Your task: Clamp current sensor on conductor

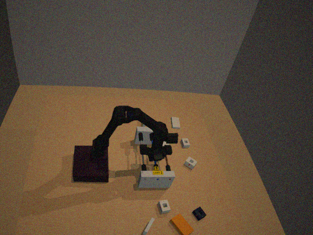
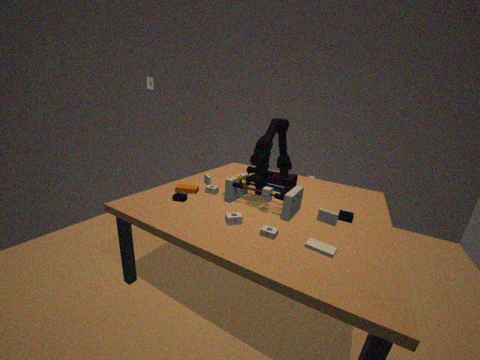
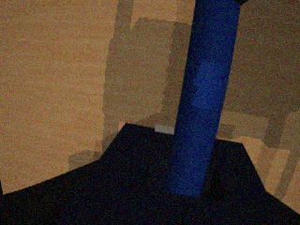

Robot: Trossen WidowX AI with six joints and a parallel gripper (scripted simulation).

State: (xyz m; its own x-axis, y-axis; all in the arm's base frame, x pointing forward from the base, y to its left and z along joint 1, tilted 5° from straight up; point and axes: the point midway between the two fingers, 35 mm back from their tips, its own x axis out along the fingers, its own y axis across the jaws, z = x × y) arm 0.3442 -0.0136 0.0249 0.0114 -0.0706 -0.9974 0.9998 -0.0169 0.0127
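Split-core sensor (image 2: 267, 192) is hidden at the gripper in the exterior view, a dark block sitting on the blue conductor, roughly halfway between the two white end blocks (image 2: 291, 201) (image 2: 232, 188). From the top it's pretty much hidden under the gripper (image 1: 156, 154), so whether it's latched, or which way its arrow points, can't be made out.

The blue conductor (image 3: 202, 88) is seen close up in the wrist view, running up from under the dark bulk at the bottom of the frame to a black end cap. It's the middle one of three, and it lines up with the yellow LOAD label (image 1: 157, 172) stuck on the nearer end block (image 1: 156, 179).

The gripper is parked low over that middle conductor with its fingers backed off a touch, so nothing is being squeezed right now; it's released, though the fingers are kept right beside the sensor.

Further out, three white cubes with dark windows (image 1: 185, 142) (image 1: 190, 162) (image 1: 164, 206) are scattered around the rig, plus a flat white piece (image 1: 175, 122), an orange block (image 1: 181, 223), a dark navy cube (image 1: 199, 213) and a thin white bar (image 1: 148, 225). The arm is mounted on a dark base (image 1: 80, 174) on the wooden table (image 2: 217, 247).
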